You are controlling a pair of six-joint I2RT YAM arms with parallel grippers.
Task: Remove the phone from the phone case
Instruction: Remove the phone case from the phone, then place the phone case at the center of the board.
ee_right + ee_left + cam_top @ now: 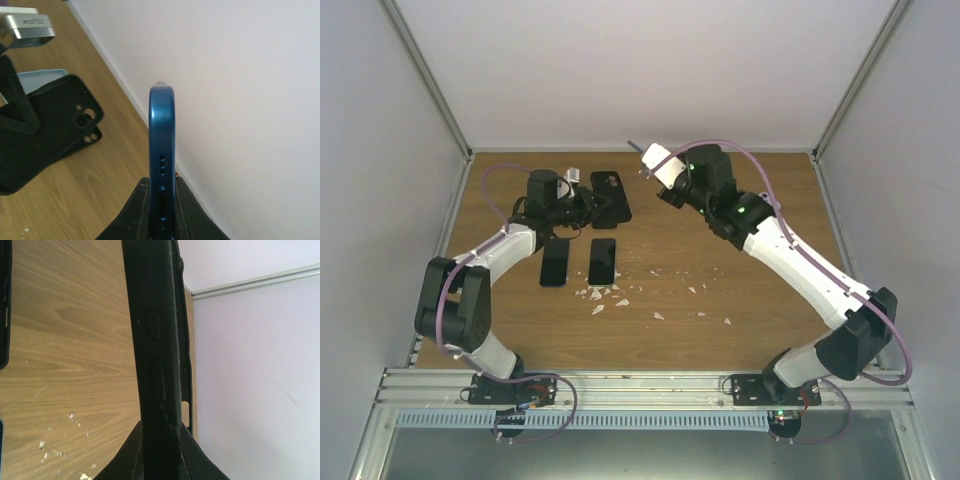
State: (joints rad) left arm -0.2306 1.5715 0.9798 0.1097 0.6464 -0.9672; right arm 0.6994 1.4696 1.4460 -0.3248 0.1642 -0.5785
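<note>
Your left gripper (161, 432) clamps the phone case (155, 315) by its edge to anchor it, while your right gripper (162, 189) pinches the blue phone (162, 130), held clear to the case's right, seemingly already freed.

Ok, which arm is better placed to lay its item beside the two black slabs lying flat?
Left, probably: it grips the black case just behind those slabs; the right arm holds the blue phone raised near the back wall, farther off.
</note>
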